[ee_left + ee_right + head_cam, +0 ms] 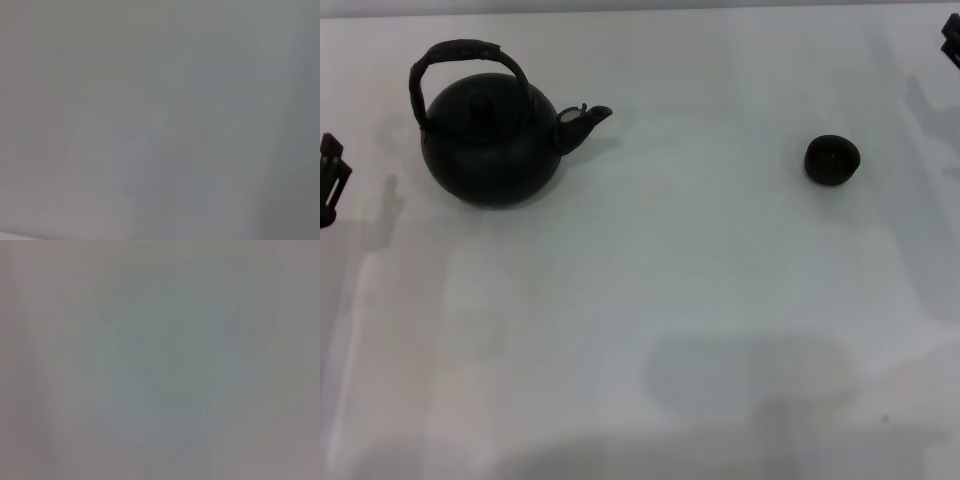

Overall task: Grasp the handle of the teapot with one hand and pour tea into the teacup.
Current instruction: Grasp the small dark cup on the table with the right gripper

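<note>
The matte black teapot stands upright at the table's back left, spout pointing right. Its arched, wrapped handle rises over the knobbed lid. The tiny black teacup sits far to the right of the pot, well apart from it. My left gripper shows only as a dark part at the left edge, a short way left of the teapot. At the top right corner a sliver of my right gripper shows, beyond the teacup. Both wrist views show only bare white surface.
A white table fills the head view, with soft shadows of the arms near the front and along both sides. Between teapot and teacup lies a wide stretch of plain tabletop.
</note>
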Controlling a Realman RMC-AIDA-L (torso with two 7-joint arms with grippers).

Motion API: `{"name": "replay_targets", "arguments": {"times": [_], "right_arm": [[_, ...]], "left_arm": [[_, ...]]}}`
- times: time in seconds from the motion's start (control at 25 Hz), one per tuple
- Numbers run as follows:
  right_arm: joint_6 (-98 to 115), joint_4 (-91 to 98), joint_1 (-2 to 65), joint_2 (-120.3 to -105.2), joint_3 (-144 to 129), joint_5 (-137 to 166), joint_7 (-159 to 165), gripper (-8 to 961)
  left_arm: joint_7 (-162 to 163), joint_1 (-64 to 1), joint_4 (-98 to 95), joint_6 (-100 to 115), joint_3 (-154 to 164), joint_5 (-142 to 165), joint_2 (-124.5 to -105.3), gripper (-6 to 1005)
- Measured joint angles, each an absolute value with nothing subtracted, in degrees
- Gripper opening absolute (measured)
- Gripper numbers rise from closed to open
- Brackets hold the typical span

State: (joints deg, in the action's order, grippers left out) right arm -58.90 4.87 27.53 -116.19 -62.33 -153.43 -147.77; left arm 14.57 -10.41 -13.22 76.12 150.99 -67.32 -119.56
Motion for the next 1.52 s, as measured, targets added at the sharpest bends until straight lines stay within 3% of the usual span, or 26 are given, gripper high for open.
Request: {"name": "replay_targets", "arguments": {"times": [0.68, 0.8, 0.88, 0.92, 1.12, 1.24, 1.4, 1.52], "right_arm": [[-63.17, 5.24, 25.54, -115.85, -68.27, -152.57, -139.42, 842], [-62.04, 8.83, 25.9, -114.41, -74.49, -151.63, -132.85, 841], [-58.55, 16.24, 26.14, -112.19, -80.05, -145.92, -123.5, 841], [-58.55, 16.24, 26.14, -112.19, -80.05, -145.92, -123.5, 841], [-55.01, 29.11, 28.99, -109.2, -81.23, -122.69, -106.05, 842], [-54.84, 34.68, 32.26, -108.41, -81.1, -108.97, -97.54, 842], [-56.14, 40.49, 37.02, -108.52, -81.18, -89.77, -86.59, 840], [-57.5, 43.13, 40.89, -109.86, -81.22, -76.33, -78.67, 839]], "left_arm": [[14.76, -7.39, -14.82, 75.63, 151.53, -67.56, -119.48, 888], [14.76, -7.38, -14.68, 75.55, 151.52, -67.7, -119.45, 888], [14.77, -7.38, -14.6, 75.54, 151.52, -67.74, -119.4, 887], [14.77, -7.38, -14.59, 75.53, 151.51, -67.75, -119.39, 887], [14.77, -7.38, -14.58, 75.5, 151.34, -67.77, -119.31, 887], [14.77, -7.38, -14.55, 75.5, 151.23, -67.77, -119.26, 888], [14.77, -7.41, -14.5, 75.49, 151.15, -67.79, -119.26, 887], [14.77, -7.65, -14.45, 75.49, 151.07, -67.91, -119.27, 887]]}}
